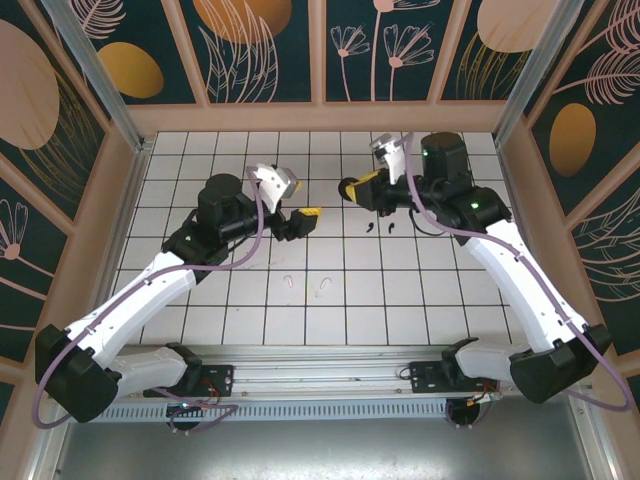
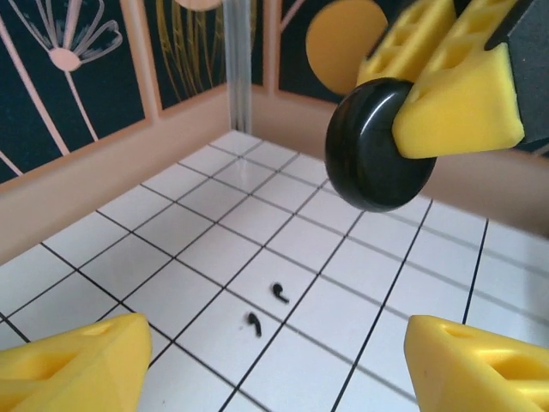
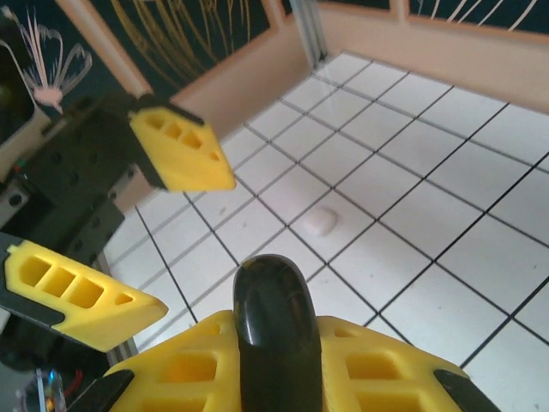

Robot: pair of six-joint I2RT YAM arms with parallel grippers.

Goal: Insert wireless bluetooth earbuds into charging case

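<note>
Above the tiles (image 1: 250, 320), right gripper (image 1: 358, 186) clamps the black case (image 2: 377, 146), 2 black earbuds (image 2: 280, 293) below it; left gripper (image 1: 308, 218) gapes empty.

Tiled table (image 1: 250, 320) carries two black earbuds (image 1: 371, 228), two white earbuds (image 1: 290, 282).

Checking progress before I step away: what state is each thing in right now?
Left gripper: jaws open, empty.
Right gripper: jaws shut on the black case, held above the table.
Black case: looks closed, clamped.
Black earbuds: both loose on the tiles, apart.
White earbuds: both loose on the tiles.
</note>
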